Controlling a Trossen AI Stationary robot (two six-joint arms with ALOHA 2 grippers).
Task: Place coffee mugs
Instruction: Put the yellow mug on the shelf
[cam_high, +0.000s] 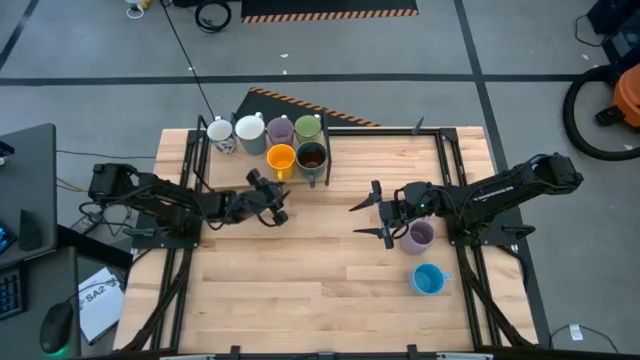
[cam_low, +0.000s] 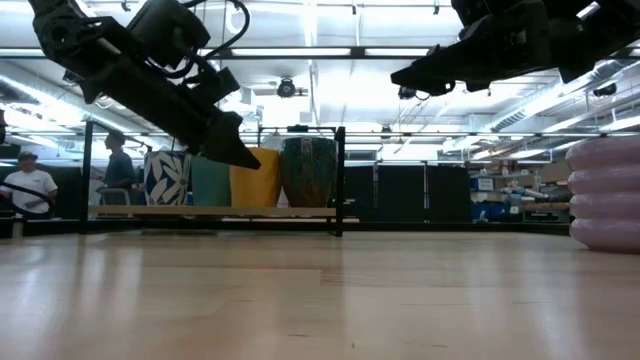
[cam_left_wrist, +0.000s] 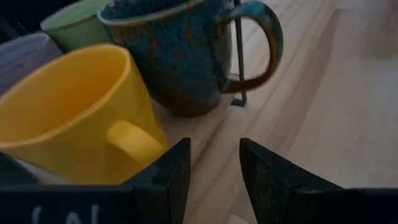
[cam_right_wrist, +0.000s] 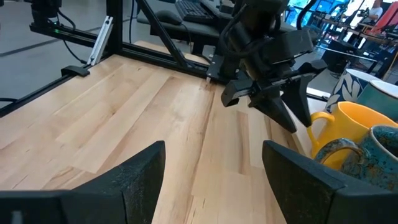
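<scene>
We see the left gripper (cam_high: 279, 207) with its fingers apart and nothing between them, just beside the orange mug (cam_high: 281, 160), handle facing it. The dark teal mug (cam_high: 312, 161) stands touching that one (six mugs cluster at the table's (cam_high: 300, 280) far edge). The right gripper (cam_high: 372, 213) gapes wide, empty, near the lilac mug (cam_high: 418, 236); the blue mug (cam_high: 428, 279) sits close by.

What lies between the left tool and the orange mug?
Nothing: in the left wrist view, only bare table separates the open left tool from the orange mug.
</scene>
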